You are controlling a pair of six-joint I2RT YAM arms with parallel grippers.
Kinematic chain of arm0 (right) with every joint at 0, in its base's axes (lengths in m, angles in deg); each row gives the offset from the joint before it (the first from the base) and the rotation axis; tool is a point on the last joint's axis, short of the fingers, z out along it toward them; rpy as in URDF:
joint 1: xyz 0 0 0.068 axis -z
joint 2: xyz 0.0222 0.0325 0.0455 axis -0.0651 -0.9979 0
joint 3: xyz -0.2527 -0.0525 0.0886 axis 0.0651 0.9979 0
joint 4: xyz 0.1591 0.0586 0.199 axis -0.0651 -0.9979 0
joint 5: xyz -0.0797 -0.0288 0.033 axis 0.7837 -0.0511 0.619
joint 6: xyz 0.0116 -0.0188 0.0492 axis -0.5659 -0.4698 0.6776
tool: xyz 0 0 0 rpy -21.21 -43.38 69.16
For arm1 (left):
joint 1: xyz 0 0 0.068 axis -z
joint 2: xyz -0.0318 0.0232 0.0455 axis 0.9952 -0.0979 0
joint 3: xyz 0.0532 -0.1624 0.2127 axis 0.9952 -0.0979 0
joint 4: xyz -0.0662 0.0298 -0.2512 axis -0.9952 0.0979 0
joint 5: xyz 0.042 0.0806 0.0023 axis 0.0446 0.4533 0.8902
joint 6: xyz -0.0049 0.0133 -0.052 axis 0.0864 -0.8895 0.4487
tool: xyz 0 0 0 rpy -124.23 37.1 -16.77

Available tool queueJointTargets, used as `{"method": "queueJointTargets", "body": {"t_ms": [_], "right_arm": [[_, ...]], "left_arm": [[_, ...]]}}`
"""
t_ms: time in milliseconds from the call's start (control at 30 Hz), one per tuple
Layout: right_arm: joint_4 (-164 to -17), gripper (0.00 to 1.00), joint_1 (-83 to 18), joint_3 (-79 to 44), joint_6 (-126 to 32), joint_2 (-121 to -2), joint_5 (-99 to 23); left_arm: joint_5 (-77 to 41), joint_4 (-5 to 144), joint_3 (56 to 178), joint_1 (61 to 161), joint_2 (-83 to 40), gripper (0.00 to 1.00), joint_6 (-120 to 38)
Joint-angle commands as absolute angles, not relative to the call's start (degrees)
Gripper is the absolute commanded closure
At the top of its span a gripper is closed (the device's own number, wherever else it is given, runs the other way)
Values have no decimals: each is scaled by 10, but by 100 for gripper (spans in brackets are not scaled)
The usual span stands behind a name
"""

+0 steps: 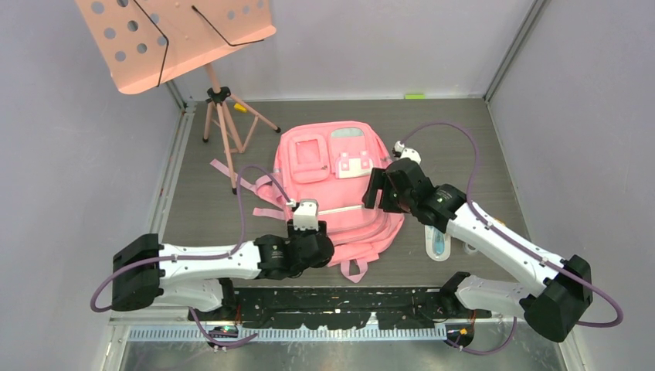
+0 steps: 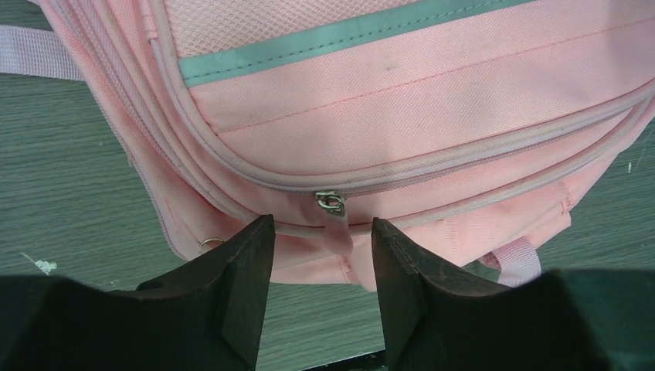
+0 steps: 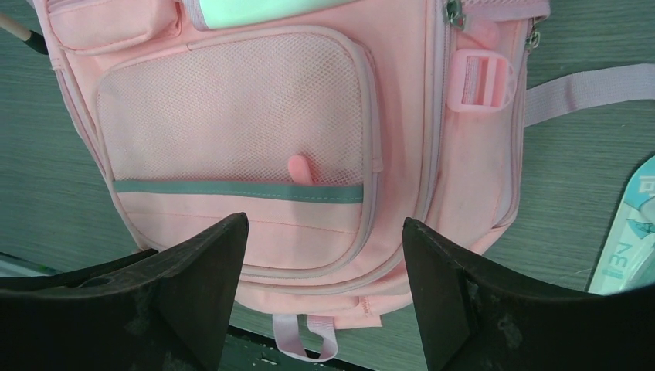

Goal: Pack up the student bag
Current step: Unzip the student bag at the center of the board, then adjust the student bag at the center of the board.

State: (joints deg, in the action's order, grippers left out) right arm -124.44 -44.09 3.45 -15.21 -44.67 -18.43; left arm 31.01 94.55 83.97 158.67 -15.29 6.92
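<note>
From above, the large soft pink fabric backpack (image 1: 340, 193) lies flat mid-table (image 1: 463, 131). The left gripper (image 1: 306, 210) reaches over its near edge, and the right gripper (image 1: 376, 189) hangs above its right side.

At the left wrist, the left gripper (image 2: 320, 232) has its fingers apart, and a metal zip pull (image 2: 330, 202) shows in the gap.

At the right wrist, the right gripper (image 3: 324, 232) is spread wide over the mesh pocket (image 3: 232, 116). The print on a pale blue-and-white flat packet (image 3: 629, 232) is cut off and unreadable.

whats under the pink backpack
The pink backpack lies flat on the dark table. Pink straps stick out from beneath it toward the music stand. Anything else under its body is covered.
</note>
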Motion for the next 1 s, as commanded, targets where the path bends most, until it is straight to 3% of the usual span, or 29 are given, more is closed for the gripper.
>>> {"method": "queueJointTargets", "body": {"t_ms": [0, 433, 667, 833, 867, 967], "right_arm": [[-1203, 21, -439, 50, -126, -451, -214], [-1145, 25, -440, 91, -92, -505, -245], [-1126, 34, -440, 85, -84, -534, -249], [-1134, 73, -440, 71, -86, -541, -218], [-1140, 82, -440, 70, -87, -541, -202], [-1160, 97, -440, 65, -94, -540, -158]], "left_arm": [[329, 943, 875, 1586, -168, 49, 80], [328, 942, 856, 1575, -163, 64, 96], [326, 950, 854, 1570, -158, 85, 96], [322, 978, 857, 1557, -151, 100, 96], [318, 983, 857, 1551, -148, 100, 94], [287, 989, 858, 1522, -139, 100, 67]]}}
